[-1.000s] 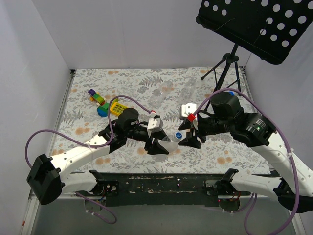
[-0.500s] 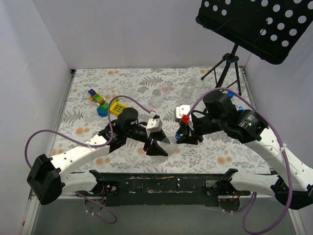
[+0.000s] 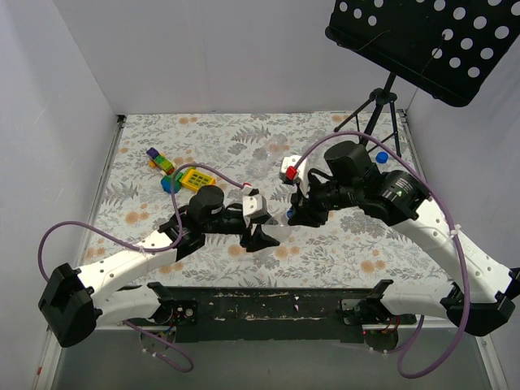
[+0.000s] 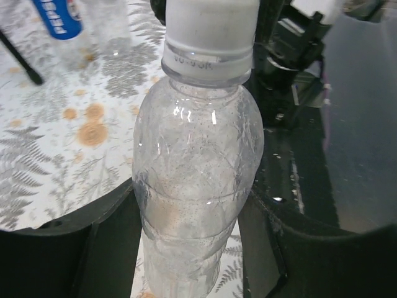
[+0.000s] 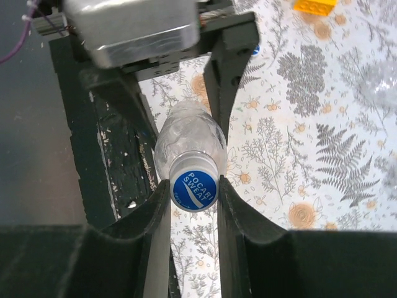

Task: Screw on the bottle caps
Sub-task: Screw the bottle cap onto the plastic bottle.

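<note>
As left gripper (image 3: 264,236) clamps the bottle (image 4: 195,174) pointing rightward, right gripper (image 5: 193,186) pinches its cap (image 5: 194,191).

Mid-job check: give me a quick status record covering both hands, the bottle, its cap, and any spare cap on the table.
left hand: shut on the bottle's body
right hand: shut on the cap
bottle: clear, neck pointing toward the right hand
cap: blue top with white lettering, seated on the bottle's neck; how far it is threaded cannot be told
spare cap: blue, on the table by the left arm
blocks: far left of table, away from both hands
</note>
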Tool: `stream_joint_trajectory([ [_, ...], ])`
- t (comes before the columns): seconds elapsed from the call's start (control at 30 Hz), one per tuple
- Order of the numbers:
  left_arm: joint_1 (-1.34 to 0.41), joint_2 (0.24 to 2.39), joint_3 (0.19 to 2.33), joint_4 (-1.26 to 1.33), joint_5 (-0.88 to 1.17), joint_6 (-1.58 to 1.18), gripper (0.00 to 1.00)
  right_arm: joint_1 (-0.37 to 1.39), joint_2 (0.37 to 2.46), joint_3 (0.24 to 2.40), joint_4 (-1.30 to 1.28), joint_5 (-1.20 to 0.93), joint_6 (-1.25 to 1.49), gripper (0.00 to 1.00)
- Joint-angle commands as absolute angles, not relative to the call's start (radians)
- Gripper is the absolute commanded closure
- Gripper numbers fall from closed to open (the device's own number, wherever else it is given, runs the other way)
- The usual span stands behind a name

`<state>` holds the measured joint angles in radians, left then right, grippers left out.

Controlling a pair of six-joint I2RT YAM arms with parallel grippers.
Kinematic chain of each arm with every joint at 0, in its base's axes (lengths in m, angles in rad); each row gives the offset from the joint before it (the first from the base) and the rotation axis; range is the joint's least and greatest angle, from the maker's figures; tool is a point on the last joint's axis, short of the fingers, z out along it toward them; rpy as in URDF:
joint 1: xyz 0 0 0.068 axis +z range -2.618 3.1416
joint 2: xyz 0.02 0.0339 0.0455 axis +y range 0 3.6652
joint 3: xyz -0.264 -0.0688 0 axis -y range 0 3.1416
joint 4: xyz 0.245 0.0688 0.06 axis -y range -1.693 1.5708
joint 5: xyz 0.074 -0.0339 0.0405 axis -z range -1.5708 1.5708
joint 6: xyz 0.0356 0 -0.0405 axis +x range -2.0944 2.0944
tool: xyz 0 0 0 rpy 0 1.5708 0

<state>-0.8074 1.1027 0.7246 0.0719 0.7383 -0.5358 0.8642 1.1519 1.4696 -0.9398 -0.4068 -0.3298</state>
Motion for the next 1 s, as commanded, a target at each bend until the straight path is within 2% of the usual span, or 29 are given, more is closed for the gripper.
stream_joint_trajectory([
  [0.0, -0.837, 1.04, 0.692, 0.204, 0.407, -0.517, 0.97, 0.87, 1.19, 1.514, -0.92, -0.288, -0.118, 0.99],
  [0.27, -0.861, 1.049, 0.672, 0.255, 0.367, -0.544, 0.92, 0.87, 1.203, 1.525, -0.91, -0.256, -0.084, 0.99],
  [0.3, -0.861, 1.052, 0.669, 0.259, 0.368, -0.551, 0.87, 0.87, 1.207, 1.531, -0.916, -0.258, -0.086, 0.99],
  [0.47, -0.861, 1.051, 0.666, 0.264, 0.342, -0.557, 0.3, 0.87, 1.213, 1.554, -0.965, -0.209, -0.126, 0.99],
  [0.53, -0.861, 1.039, 0.661, 0.268, 0.315, -0.561, 0.02, 0.87, 1.215, 1.566, -0.998, -0.183, -0.144, 0.99],
  [0.77, -0.858, 1.011, 0.663, 0.255, 0.244, -0.557, 0.02, 0.851, 1.258, 1.626, -1.152, 0.047, -0.131, 0.99],
  [0.87, -0.848, 0.999, 0.664, 0.255, 0.215, -0.571, 0.02, 0.809, 1.285, 1.638, -1.216, 0.168, -0.1, 0.99],
  [0.97, -0.835, 0.997, 0.669, 0.252, 0.154, -0.592, 0.02, 0.738, 1.299, 1.634, -1.233, 0.204, -0.086, 0.99],
])
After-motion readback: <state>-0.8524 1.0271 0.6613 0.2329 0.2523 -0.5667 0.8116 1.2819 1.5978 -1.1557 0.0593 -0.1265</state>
